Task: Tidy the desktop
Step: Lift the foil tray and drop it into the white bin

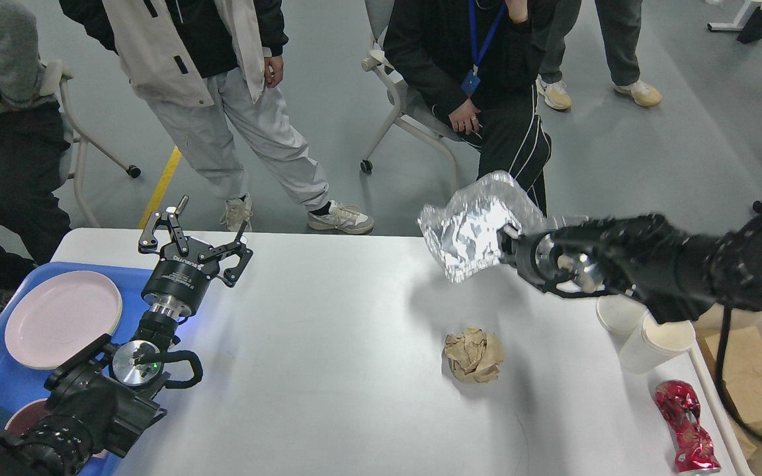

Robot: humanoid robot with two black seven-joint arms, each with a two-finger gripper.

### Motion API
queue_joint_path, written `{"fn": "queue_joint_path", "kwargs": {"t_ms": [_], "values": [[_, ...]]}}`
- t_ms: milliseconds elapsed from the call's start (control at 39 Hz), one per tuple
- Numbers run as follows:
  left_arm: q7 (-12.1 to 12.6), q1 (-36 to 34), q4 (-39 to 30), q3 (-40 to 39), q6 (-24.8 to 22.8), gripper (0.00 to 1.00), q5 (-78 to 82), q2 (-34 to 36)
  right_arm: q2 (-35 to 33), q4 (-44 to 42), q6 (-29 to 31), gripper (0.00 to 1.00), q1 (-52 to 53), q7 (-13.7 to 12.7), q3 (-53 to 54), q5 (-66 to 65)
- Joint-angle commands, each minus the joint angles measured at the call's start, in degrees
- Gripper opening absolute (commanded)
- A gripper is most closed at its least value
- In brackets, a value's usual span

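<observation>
Above the desktop [328, 330], right jaws [505, 243] clamp a crumpled foil wrapper [470, 228]; left jaws [199, 231] spread wide, empty.

The right gripper [508, 243] is plainly visible at the right side of the crumpled foil wrapper [470, 228], its fingers clamping the wrapper's edge. The right arm covers part of two paper cups [652, 340] near the desktop's [328, 370] right edge. The bottom edge cuts off the desktop.

Bright, even overhead light; soft shadows fall on the white tabletop [328, 344] beneath the crumpled foil wrapper [473, 228], which glints. Focus is sharp, but the moving right arm is blurred.
</observation>
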Motion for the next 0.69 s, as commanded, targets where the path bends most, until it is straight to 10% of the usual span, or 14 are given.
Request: {"fn": "queue_joint_path", "kwargs": {"t_ms": [0,307,666], "values": [[0.00,-0.02,0.00,0.00,-0.03,0.99,0.04,0.01,-5.88,7.28,9.58,0.00,14.13,-0.13,0.25,-7.33],[0.00,-0.02,0.00,0.00,-0.03,0.99,-0.05,0.01,-11.52,31.51,37.36,0.00,40.15,0.66,-0.80,-32.89],[0.00,-0.02,0.00,0.00,-0.03,0.99,-0.05,0.09,-13.79,29.46,33.24,0.00,37.72,0.57,-9.94,-42.41]]}}
